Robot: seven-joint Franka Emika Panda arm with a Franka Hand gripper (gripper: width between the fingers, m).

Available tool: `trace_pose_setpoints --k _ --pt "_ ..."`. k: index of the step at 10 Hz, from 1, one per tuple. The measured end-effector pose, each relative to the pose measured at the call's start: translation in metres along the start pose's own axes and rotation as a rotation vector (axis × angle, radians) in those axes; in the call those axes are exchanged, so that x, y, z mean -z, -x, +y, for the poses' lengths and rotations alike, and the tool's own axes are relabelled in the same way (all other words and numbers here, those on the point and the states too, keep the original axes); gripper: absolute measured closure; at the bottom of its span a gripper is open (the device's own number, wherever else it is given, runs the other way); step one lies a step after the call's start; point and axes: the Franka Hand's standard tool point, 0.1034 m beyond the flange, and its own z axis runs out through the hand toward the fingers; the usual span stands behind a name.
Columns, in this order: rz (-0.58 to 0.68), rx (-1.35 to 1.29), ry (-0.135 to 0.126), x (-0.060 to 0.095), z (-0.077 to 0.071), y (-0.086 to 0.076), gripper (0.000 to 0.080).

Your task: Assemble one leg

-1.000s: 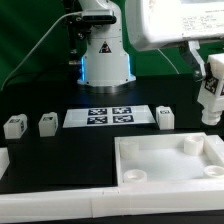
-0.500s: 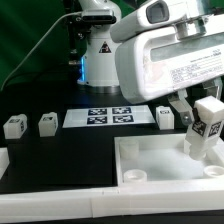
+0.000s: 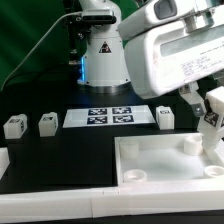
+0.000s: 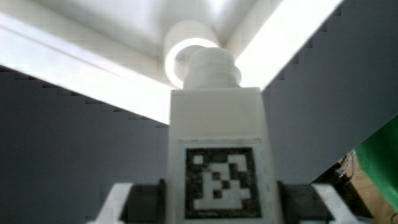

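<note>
My gripper (image 3: pixel 207 106) is shut on a leg (image 3: pixel 211 126), a white post with a black-and-white tag, and holds it tilted just above the far right part of the white tray (image 3: pixel 160 178). In the wrist view the leg (image 4: pixel 219 125) fills the middle between my dark fingers (image 4: pixel 146 200), and its peg end points at a round corner socket (image 4: pixel 189 55) of the tray. Three more legs lie on the black table: two at the exterior view's left (image 3: pixel 14 126) (image 3: pixel 47 123) and one by the marker board (image 3: pixel 166 117).
The marker board (image 3: pixel 110 116) lies flat in the middle in front of the robot base (image 3: pixel 103 55). The tray has raised round sockets (image 3: pixel 190 143) (image 3: pixel 131 175). A white part (image 3: pixel 3 161) lies at the left edge.
The arm swung down and tilted, carrying the leg from high at the right edge toward the tray. Over the last half second the leg shifted right, lying more tilted over the tray's far right.
</note>
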Motion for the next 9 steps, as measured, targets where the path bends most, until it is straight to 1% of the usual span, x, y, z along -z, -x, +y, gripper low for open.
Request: trace_pose_setpoints --k 3,4,5,6,7,8,9 --pt "-0.002 -0.003 -0.002 -0.002 0.001 0.002 0.0506" --pt "0.017 0.003 0.007 -0.003 0.003 0.002 0.0506" --pt "0.09 0.005 0.048 -0.007 0.013 0.011 0.0506" --pt "0.117 -0.006 0.048 -0.014 0.018 0.021 0.0506" --pt "0.133 -0.015 0.025 -0.017 0.025 0.023 0.0506" --pt "0.149 -0.039 0.004 -0.017 0.027 0.023 0.0506" --pt "0.157 -0.051 -0.01 -0.015 0.024 0.022 0.0506"
